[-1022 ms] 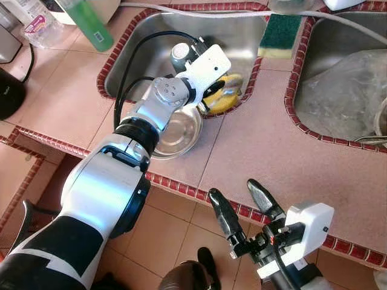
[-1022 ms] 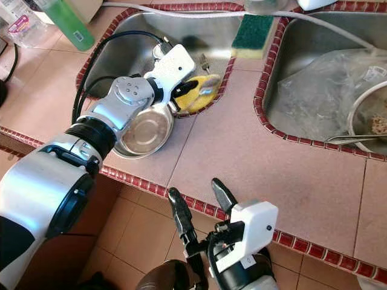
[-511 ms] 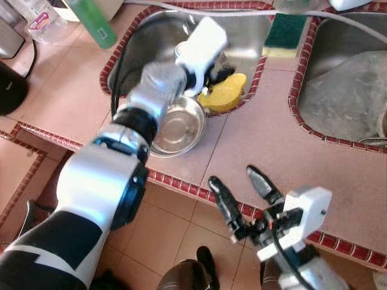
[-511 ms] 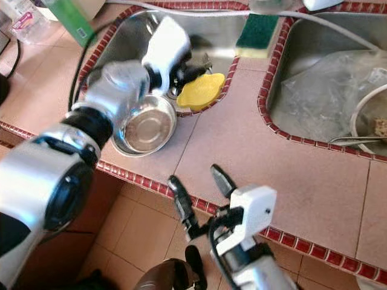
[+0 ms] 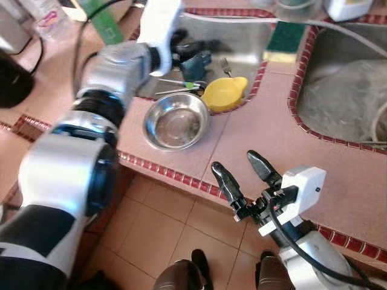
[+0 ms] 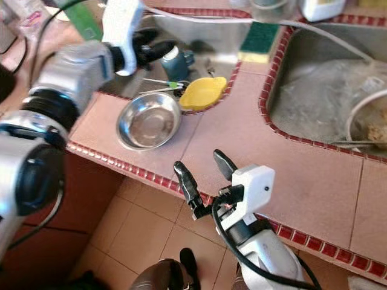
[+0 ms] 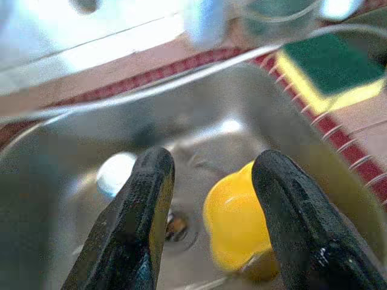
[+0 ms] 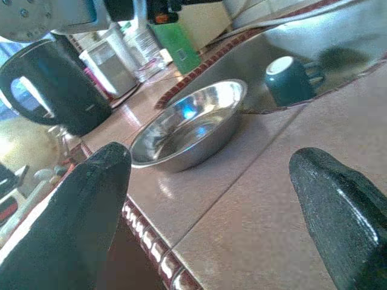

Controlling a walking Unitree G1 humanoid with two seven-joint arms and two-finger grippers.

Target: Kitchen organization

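The left gripper [image 5: 192, 47] hung open over the sink [image 5: 242, 42] – the yellow cup [image 5: 224, 93] just beside it – right gripper [image 5: 243, 176] open too

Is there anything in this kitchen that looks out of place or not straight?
Yes. The yellow bowl sits in the near right corner of the left sink, and a teal mug stands upside down in that sink.

Pink tiled counter [image 5: 254, 130]; steel bowl [image 5: 176, 121] near its front edge.
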